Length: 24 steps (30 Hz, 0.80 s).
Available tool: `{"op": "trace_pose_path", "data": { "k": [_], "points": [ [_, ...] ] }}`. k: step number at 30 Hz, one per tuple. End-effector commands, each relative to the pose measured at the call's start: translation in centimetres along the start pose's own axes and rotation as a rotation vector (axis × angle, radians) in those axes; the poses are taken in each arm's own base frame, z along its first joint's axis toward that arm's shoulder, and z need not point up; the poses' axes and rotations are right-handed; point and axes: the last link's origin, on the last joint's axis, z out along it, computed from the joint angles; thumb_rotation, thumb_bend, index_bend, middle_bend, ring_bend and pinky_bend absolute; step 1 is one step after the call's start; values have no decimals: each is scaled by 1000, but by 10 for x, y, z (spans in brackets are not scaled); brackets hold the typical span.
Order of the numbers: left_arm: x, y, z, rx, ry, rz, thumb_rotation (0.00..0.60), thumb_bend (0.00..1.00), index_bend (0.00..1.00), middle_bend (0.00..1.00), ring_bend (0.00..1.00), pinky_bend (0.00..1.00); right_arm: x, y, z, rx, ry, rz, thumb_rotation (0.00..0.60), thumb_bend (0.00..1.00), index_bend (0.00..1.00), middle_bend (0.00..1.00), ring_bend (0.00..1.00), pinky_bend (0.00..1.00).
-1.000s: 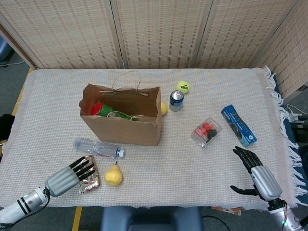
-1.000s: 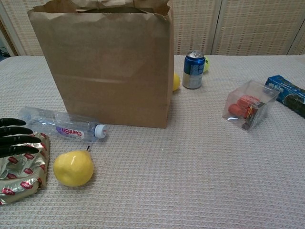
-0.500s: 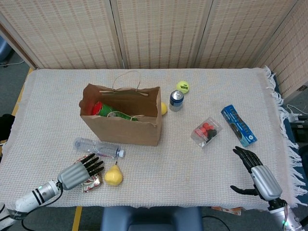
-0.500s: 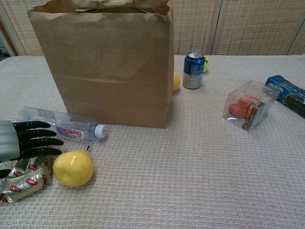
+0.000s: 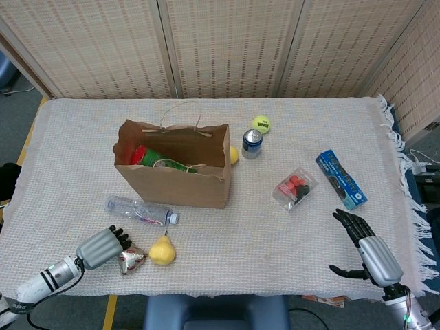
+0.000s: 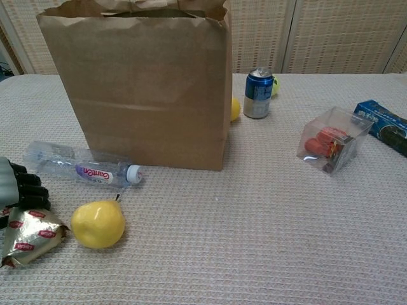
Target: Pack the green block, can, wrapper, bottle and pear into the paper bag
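Wrapper (image 6: pixel 28 236): we have it under our left hand (image 5: pixel 102 246), at the near left edge of the table (image 5: pixel 227 227). It is shiny silver with red marks, and it looks crumpled and thin.
Left fingers: our fingers (image 6: pixel 28 189) are curled in over the top of the wrapper. We think we are grabbing it, but most of it sticks out to the right, so our hold looks small.
What could go wrong: the wrapper is slippery and bunched up, so it could slide out when we lift. It could also fall off the near edge of the table.
Pear (image 6: pixel 98 223): it is yellow and round, just to the right of the wrapper. If we drag the wrapper, we might bump the pear and make it roll.
Bottle (image 6: pixel 79 169): it is clear and lies on its side, just past our hand. It could roll too.
Paper bag (image 6: pixel 143 82): it stands open, farther back. We see something green and red inside it in the head view. The top is high, so we might knock the bag over.
Can (image 6: pixel 259 93): it stands to the right of the bag.
Right hand (image 5: pixel 364 245): it is at the near right, fingers spread wide, holding nothing.
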Motion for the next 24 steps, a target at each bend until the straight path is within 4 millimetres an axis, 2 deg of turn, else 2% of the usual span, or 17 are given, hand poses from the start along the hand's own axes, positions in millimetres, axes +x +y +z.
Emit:
{"op": "trace_pose_path", "data": {
  "k": [1, 5, 6, 13, 18, 21, 24],
  "points": [
    [-1, 2, -4, 0, 12, -4, 600, 610, 661, 605, 575, 690, 0, 0, 0, 0, 0, 0, 600, 10, 0, 0, 0, 60],
    [2, -4, -9, 33, 43, -6, 600, 619, 687, 634, 599, 703, 0, 0, 0, -1, 2, 1, 600, 10, 0, 0, 0, 60],
    [10, -23, -17, 134, 95, -17, 600, 621, 688, 636, 600, 703, 0, 0, 0, -3, 3, 2, 600, 11, 0, 0, 0, 60],
    [34, -84, -54, 526, 260, -129, 600, 622, 702, 650, 612, 713, 1, 0, 0, -4, 4, 5, 600, 10, 0, 0, 0, 59],
    [53, -122, -73, 872, 440, -312, 600, 623, 706, 653, 612, 709, 0, 0, 1, -6, 2, 2, 600, 11, 0, 0, 0, 60],
    [70, -137, -73, 1016, 566, -485, 600, 621, 707, 654, 612, 703, -1, 1, 1, -8, 2, 0, 600, 10, 0, 0, 0, 59],
    [92, -147, -66, 1081, 672, -688, 600, 623, 701, 649, 611, 697, -1, 1, 1, -8, 2, -2, 600, 11, 0, 0, 0, 60]
  ]
}}
